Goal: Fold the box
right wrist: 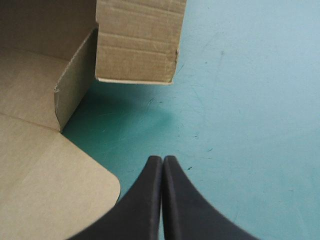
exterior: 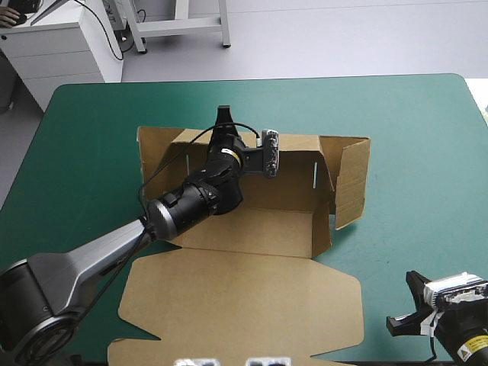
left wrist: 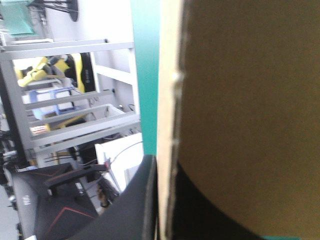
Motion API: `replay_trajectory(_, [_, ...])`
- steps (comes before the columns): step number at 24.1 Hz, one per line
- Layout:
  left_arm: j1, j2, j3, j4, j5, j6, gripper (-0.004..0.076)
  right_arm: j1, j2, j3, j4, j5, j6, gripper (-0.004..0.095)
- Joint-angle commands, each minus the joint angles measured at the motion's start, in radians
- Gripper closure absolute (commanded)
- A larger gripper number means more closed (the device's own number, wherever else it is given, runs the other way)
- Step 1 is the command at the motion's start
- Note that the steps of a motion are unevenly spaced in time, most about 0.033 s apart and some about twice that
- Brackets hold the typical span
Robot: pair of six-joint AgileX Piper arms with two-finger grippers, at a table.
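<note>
Pinching the box (exterior: 252, 297) by its far wall with the left jaws; holding the right jaws pressed together near its side flap (right wrist: 137, 42), apart.

No legible txt, labels or nos. anywhere.

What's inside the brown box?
Only the left end effector, clamped on the far wall of the box. Its arm hides part of the floor.
</note>
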Motion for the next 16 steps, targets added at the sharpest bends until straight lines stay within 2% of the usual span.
replay_trajectory(1, [0.001,-0.056,-0.027,0.208,-0.137,-0.069,0.0732,-0.004,0.016,-0.023,-0.002,-0.071,-0.003,0.0926])
replay_trajectory(3, [0.018,-0.046,-0.027,0.24,-0.22,-0.077,0.0732,-0.004,0.016,-0.023,-0.002,-0.071,-0.003,0.0926])
replay_trajectory(6, [0.059,-0.04,-0.029,0.269,-0.285,-0.139,0.0732,-0.004,0.016,-0.023,-0.006,-0.071,-0.003,0.0926])
replay_trajectory(11, [0.066,-0.036,-0.029,0.271,-0.227,-0.214,0.0732,-0.004,0.016,-0.023,-0.006,-0.071,-0.003,0.0926])
replay_trajectory(16, [0.066,-0.018,-0.029,0.357,-0.219,-0.298,0.0732,-0.004,0.016,-0.023,-0.006,-0.071,-0.003,0.0926])
